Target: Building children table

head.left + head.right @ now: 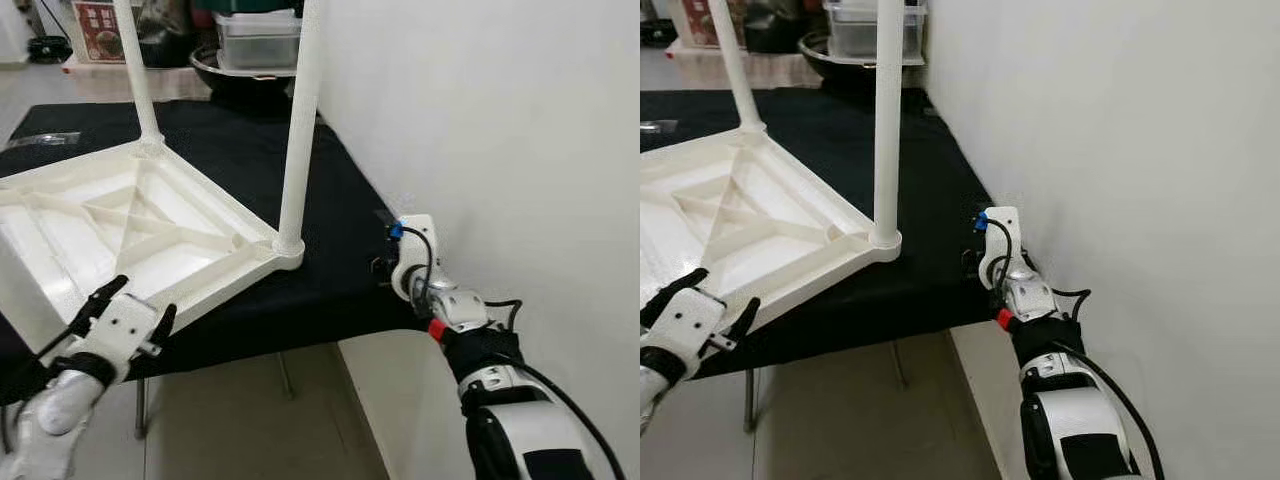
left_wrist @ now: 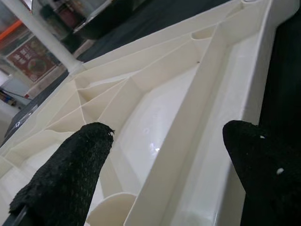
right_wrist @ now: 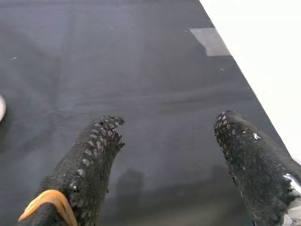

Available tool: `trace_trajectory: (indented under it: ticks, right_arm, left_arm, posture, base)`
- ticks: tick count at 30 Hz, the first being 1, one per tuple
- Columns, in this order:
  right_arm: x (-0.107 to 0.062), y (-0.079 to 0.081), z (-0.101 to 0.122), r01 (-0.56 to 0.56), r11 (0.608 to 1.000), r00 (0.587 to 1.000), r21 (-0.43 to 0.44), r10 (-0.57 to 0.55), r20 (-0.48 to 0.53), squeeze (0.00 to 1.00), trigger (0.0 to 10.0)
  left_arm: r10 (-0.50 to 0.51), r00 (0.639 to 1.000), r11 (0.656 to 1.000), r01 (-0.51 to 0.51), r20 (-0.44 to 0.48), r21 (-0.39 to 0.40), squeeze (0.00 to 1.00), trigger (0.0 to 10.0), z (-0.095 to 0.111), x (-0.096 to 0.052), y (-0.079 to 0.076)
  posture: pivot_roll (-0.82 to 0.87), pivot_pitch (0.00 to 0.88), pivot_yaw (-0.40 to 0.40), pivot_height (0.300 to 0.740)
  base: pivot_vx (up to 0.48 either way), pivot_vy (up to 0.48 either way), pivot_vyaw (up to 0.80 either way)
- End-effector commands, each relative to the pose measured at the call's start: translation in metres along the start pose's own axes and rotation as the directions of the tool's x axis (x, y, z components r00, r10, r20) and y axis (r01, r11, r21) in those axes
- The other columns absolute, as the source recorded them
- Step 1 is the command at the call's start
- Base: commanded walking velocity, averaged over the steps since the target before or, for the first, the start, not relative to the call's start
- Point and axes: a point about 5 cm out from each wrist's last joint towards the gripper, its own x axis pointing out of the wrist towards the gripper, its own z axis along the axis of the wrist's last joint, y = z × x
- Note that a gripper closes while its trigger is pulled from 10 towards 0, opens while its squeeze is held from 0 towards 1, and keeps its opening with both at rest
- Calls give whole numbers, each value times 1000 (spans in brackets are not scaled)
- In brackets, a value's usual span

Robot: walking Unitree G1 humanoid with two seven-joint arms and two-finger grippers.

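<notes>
A white plastic children's table top lies upside down on a black-covered table. Three white legs stand upright in its corners: one at the near right corner, one at the far corner, one at the near left corner. My left gripper is open at the top's near edge. In the left wrist view its fingertips straddle the ribbed rim. My right gripper is open and empty, low over the black cloth at the table's right edge, close to the wall. Its wrist appears in the left eye view.
A white wall runs along the right side of the table. Behind the table stand a clear plastic box, a dark bowl and a red-labelled box. A small clear bag lies at the far left. Pale floor lies below.
</notes>
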Motion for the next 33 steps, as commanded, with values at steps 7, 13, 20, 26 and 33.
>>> trace_trajectory:
  ticks: [7, 13, 20, 26, 33]
  right_arm:
    - [0, 4, 4, -33, 999, 999, 4, 33, 20, 0, 10000]
    - [-2, 11, 4, -114, 993, 992, 21, 113, 61, 0, 10000]
    - [-12, 26, 5, -344, 938, 922, -35, 344, 177, 0, 10000]
    - [-25, 30, 34, -480, 877, 825, -14, 457, 333, 0, 10000]
    - [-37, 34, 50, -599, 800, 718, -32, 555, 420, 1000, 10000]
  left_arm:
    - [-61, 998, 998, 61, -14, 17, 0, 10000, -5, 3, 14]
    - [-113, 993, 994, 112, 43, 19, 0, 10000, 5, 14, 3]
    - [-124, 982, 984, 139, 141, -107, 0, 10000, 45, 38, -42]
    - [-199, 977, 961, 209, 74, -183, 0, 10000, 50, 33, -93]
    - [-124, 992, 986, 122, -3, -114, 0, 10000, 38, 28, -86]
  posture:
    - [118, 0, -126, 740]
    - [117, 0, -125, 740]
    - [111, 0, -122, 740]
    - [106, 0, -115, 740]
    - [116, 3, -111, 740]
  base:
    - [0, 0, 0]
    - [0, 0, 0]
    - [0, 0, 0]
    - [0, 0, 0]
    - [0, 0, 0]
